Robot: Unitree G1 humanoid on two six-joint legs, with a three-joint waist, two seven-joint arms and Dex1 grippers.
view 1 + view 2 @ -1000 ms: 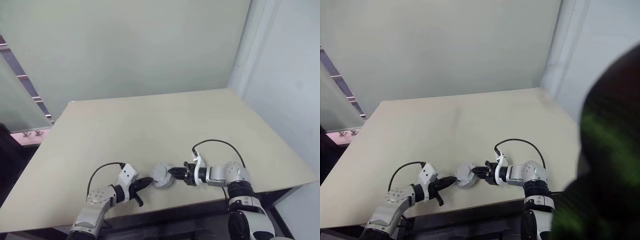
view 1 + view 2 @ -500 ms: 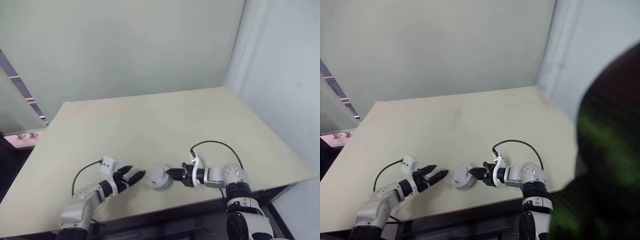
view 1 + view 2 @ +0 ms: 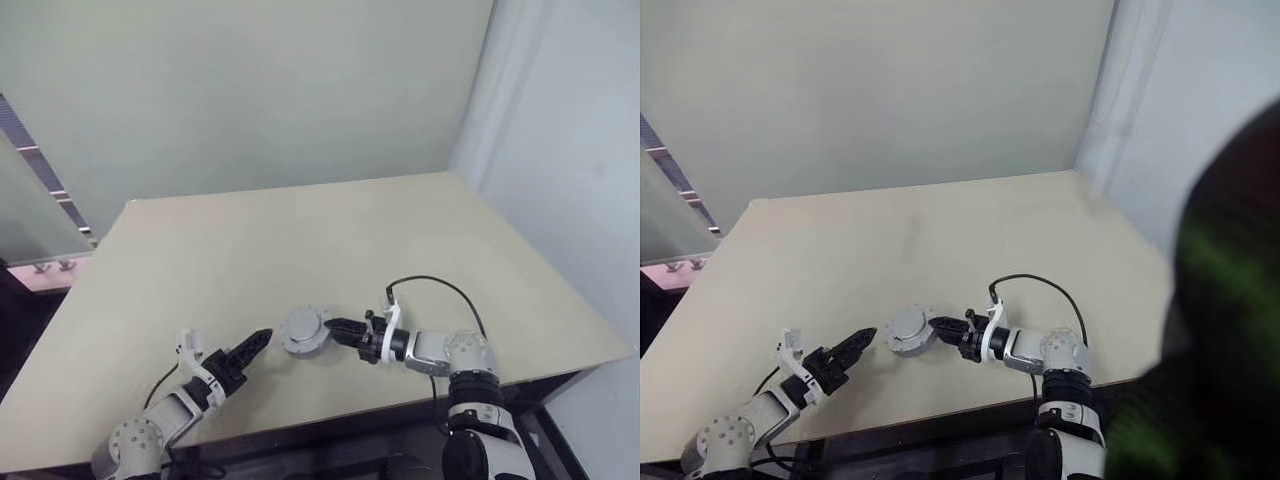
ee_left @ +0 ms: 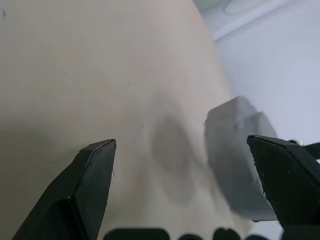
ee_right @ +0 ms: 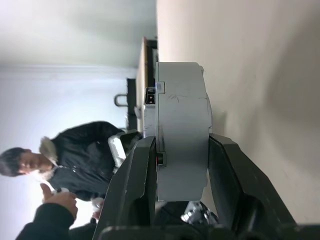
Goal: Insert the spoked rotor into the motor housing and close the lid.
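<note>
Currently: motor housing (image 3: 301, 331), grey disc, clamped on edge in right gripper (image 3: 334, 327) jaws above tabletop (image 3: 300, 240); left gripper (image 3: 247, 350) jaws spread wide, just beside it, apart.

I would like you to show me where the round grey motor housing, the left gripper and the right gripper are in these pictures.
round grey motor housing (image 3: 300, 330): left eye view, on its flat grey face.
left gripper (image 4: 182, 170): left wrist view, midway between its open black fingertips.
right gripper (image 5: 181, 150): right wrist view, between the fingertips clamping the housing.
</note>
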